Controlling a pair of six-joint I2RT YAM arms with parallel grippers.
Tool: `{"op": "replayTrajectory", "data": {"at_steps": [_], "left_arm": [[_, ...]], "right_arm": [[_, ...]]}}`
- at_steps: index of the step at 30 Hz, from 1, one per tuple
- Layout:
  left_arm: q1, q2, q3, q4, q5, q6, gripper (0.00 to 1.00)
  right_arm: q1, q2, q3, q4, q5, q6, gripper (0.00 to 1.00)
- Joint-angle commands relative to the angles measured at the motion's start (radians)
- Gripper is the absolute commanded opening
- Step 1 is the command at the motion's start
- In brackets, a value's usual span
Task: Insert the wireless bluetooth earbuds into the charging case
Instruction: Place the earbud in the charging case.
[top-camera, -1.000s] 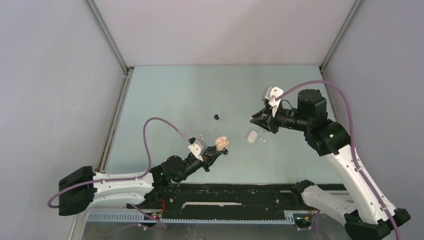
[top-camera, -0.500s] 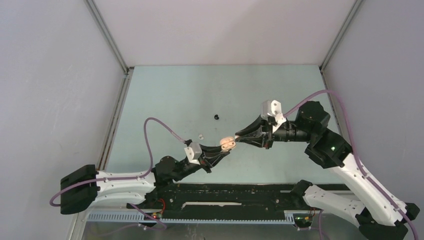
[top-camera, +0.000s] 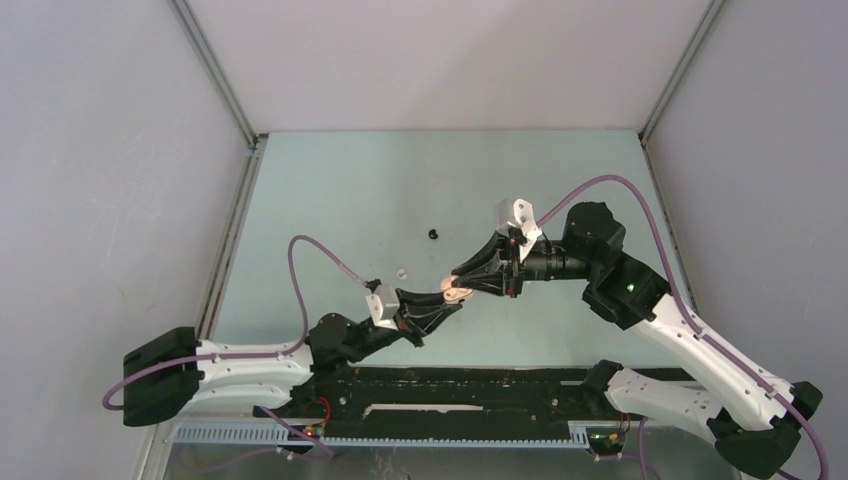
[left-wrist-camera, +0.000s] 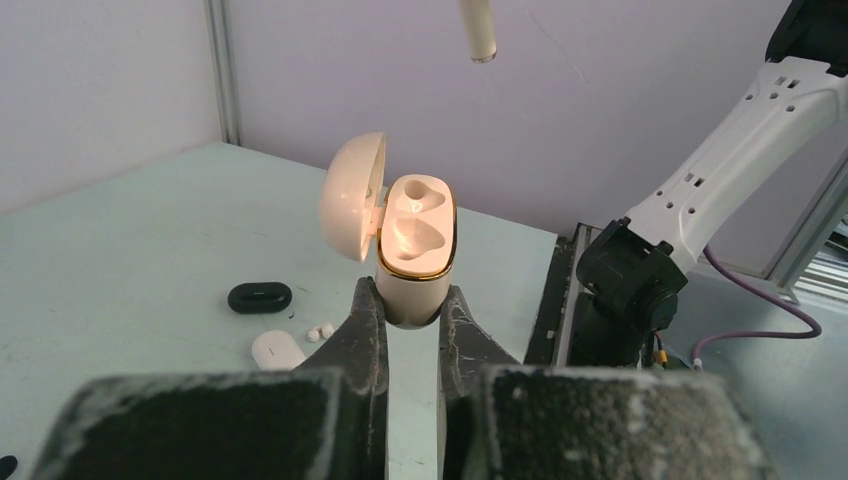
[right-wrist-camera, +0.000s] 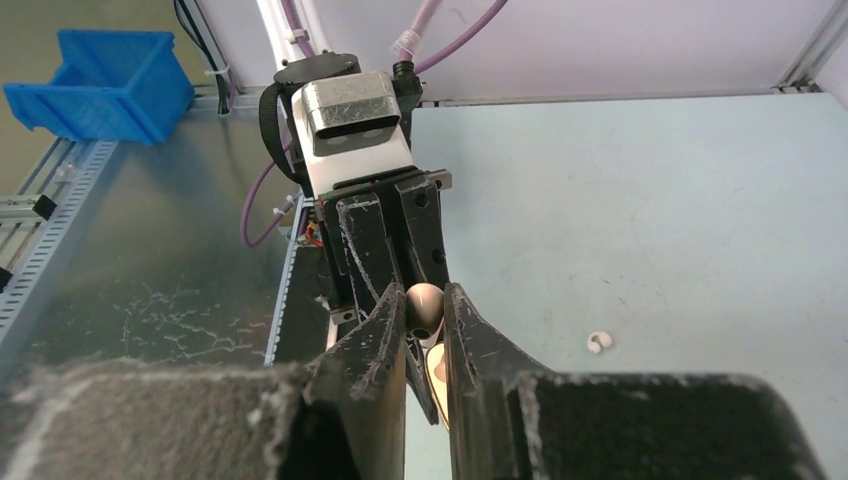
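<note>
Right hand has swung in to just above the open charging case, pinching a cream earbud narrowly, left hand clamped on the case base; insertion step, next probably needs bud aligned over an empty socket, then lowered.

Mid-bench: cream charging case, clamped from its near-left side by the left fingers and lifted off the surface. Reaching in from the case's right, with tips right at its top: the right fingers, nearly closed, pinching a cream earbud. Left of the case and slightly behind, apart from it: tiny white earbud. Farther behind the case, well apart: small black earbud.
</note>
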Motion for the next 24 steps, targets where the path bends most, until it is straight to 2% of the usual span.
{"op": "replayTrajectory", "data": {"at_steps": [1,24], "left_arm": [[-0.005,0.011,0.045,0.078,-0.007,-0.032,0.0],[-0.006,0.097,0.101,0.225,0.036,-0.169,0.0]], "right_arm": [[0.006,-0.011,-0.008,0.072,-0.008,0.017,0.0],[0.046,-0.011,-0.031,0.047,0.041,-0.121,0.0]]}}
